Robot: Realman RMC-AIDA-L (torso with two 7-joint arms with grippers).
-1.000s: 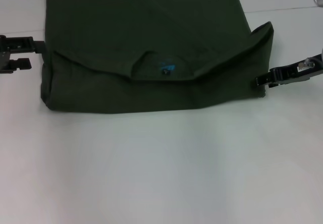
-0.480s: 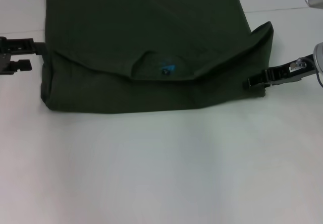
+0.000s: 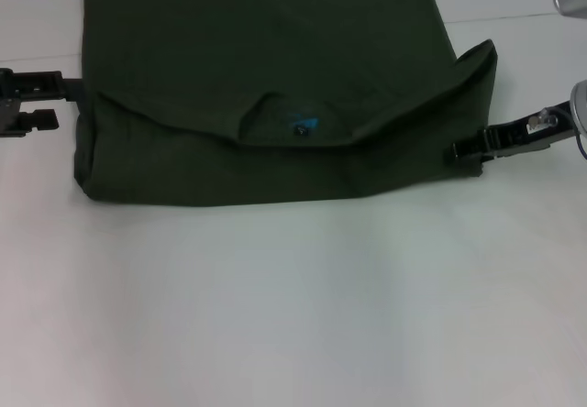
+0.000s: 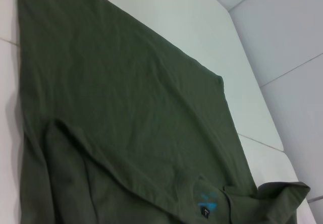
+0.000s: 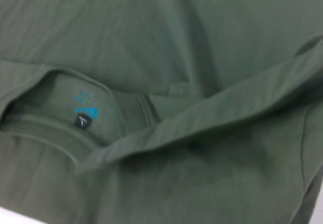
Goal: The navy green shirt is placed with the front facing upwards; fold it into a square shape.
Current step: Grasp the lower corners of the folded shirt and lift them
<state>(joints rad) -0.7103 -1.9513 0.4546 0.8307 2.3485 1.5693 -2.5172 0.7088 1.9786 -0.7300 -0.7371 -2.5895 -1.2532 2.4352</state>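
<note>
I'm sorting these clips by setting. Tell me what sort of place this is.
Probably a lab or test bench for cloth folding: a bare white table, pale panelled walls behind it, one partly folded olive shirt, and a robot gripper at each side, left gripper and right gripper.

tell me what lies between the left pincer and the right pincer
In the head view, only the folded olive green shirt spans the stretch between the left pincer and the right pincer, collar label facing up.
</note>
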